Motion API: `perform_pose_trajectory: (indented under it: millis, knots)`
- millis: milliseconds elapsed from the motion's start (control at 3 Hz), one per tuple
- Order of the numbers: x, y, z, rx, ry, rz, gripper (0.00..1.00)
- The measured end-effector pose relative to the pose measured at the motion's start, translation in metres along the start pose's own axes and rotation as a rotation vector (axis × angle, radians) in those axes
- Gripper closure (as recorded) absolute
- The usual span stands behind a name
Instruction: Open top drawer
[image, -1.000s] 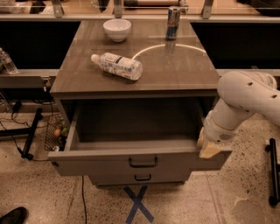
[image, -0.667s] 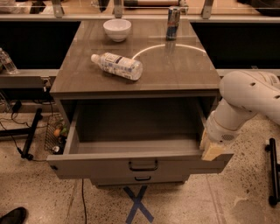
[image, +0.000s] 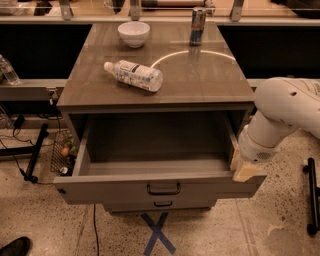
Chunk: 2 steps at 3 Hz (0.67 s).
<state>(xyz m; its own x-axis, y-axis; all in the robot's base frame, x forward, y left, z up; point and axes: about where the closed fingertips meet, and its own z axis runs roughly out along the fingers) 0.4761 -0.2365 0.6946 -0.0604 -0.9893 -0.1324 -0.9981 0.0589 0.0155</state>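
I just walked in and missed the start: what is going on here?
The robot's arm reaches in from the right, with its gripper at the right end of the top drawer. The drawer stands pulled far out. On the cabinet top a plastic bottle lies on its side; a white bowl and a can stand behind it.

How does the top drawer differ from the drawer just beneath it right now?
The top drawer is pulled out, its box open to view; the lower drawer sits back beneath it, only a strip of front showing. The top drawer's handle looks larger than the lower drawer's. The gripper is at the right end of the top drawer's front, not at the lower drawer. Both have grey fronts with dark loop handles at centre.
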Motion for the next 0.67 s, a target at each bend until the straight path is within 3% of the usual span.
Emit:
perform_pose_trajectory:
  millis: [333,667]
  knots:
    - [0.000,0.000,0.000,0.000,0.000,0.000,0.20]
    - [-0.021,-0.026,-0.045,0.126,-0.021,-0.042,0.01]
